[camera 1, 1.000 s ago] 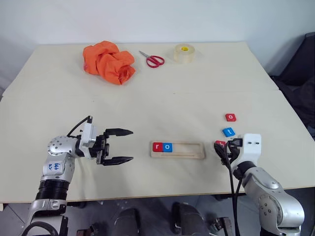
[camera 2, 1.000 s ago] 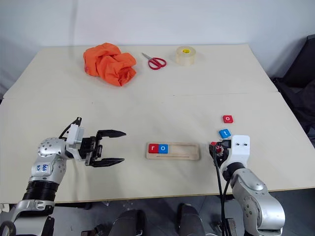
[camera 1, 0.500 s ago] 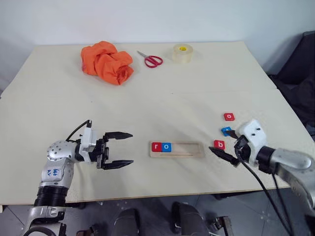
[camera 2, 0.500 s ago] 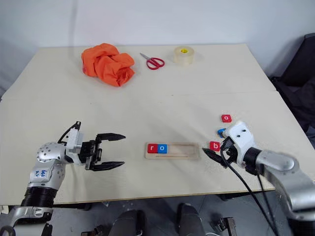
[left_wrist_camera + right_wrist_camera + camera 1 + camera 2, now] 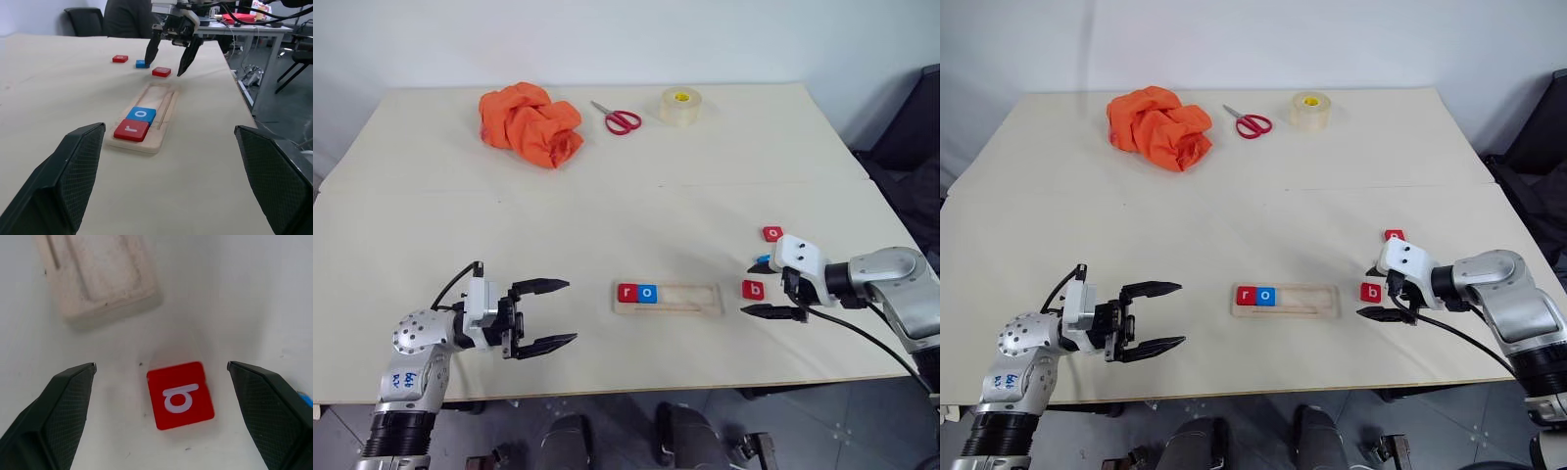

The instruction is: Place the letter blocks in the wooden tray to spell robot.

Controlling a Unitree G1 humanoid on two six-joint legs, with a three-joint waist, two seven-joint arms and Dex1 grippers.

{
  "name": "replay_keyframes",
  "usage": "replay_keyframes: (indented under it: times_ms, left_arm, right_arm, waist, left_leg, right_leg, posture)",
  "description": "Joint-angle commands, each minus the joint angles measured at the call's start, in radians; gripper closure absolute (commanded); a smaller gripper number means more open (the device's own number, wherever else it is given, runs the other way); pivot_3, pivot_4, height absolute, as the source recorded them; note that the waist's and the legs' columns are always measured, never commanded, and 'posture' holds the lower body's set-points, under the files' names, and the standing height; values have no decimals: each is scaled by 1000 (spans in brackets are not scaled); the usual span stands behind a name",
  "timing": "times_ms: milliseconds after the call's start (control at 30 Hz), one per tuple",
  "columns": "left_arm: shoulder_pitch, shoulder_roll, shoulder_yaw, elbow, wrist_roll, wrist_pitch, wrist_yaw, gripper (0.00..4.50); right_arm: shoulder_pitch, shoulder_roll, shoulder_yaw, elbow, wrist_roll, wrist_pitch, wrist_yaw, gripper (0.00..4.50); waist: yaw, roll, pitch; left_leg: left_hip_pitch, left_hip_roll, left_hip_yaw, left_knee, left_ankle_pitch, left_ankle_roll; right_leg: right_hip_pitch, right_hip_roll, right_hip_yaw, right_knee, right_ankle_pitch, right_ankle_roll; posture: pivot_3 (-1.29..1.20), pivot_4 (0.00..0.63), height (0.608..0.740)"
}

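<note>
The wooden tray (image 5: 695, 298) lies at the table's front centre. A red r block (image 5: 626, 292) and a blue o block (image 5: 647, 293) sit side by side at its left end. To its right on the table lies a red b block (image 5: 753, 289). My right gripper (image 5: 747, 290) is open, hovering with one finger on each side of that block, not touching it (image 5: 180, 394). Just behind it, a blue t block (image 5: 763, 261) is partly hidden. A red o block (image 5: 772, 233) lies farther back. My left gripper (image 5: 572, 311) is open and empty, left of the tray and pointing at it.
An orange cloth (image 5: 530, 122), red-handled scissors (image 5: 617, 119) and a roll of clear tape (image 5: 678, 106) lie along the table's far side. A black chair (image 5: 911, 147) stands off the right edge. The tray's right part is bare wood.
My right gripper swung out from the front edge, rolled over and opened wide around the b block. My left gripper drew back slightly toward the front edge, still open.
</note>
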Motion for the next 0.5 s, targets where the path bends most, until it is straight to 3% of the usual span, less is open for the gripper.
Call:
replay_keyframes:
  times_ms: [33, 300, 500]
  left_arm:
    - [17, 6, 21, -58, -32, 3, 20, 0]
    - [-1, 3, 11, -42, -29, -1, 27, 0]
    - [-41, 0, 0, 4, -23, -12, 2, 0]
  right_arm:
    - [-28, 10, 8, 23, -29, -21, 20, 398]
    - [-59, 22, -3, 31, -57, -19, 16, 3031]
    - [-98, 4, -62, -128, 16, 132, 13, 3045]
  waist:
    - [0, 0, 0]
    - [-1, 0, 0]
    - [0, 0, 0]
  left_leg:
    - [0, 0, 0, 0, 0, 0]
    - [0, 0, 0, 0, 0, 0]
    - [0, 0, 0, 0, 0, 0]
  right_leg:
    - [0, 0, 0, 0, 0, 0]
    - [0, 0, 0, 0, 0, 0]
    - [0, 0, 0, 1, 0, 0]
  posture:
    - [0, 150, 740]
    - [0, 150, 740]
    - [0, 150, 740]
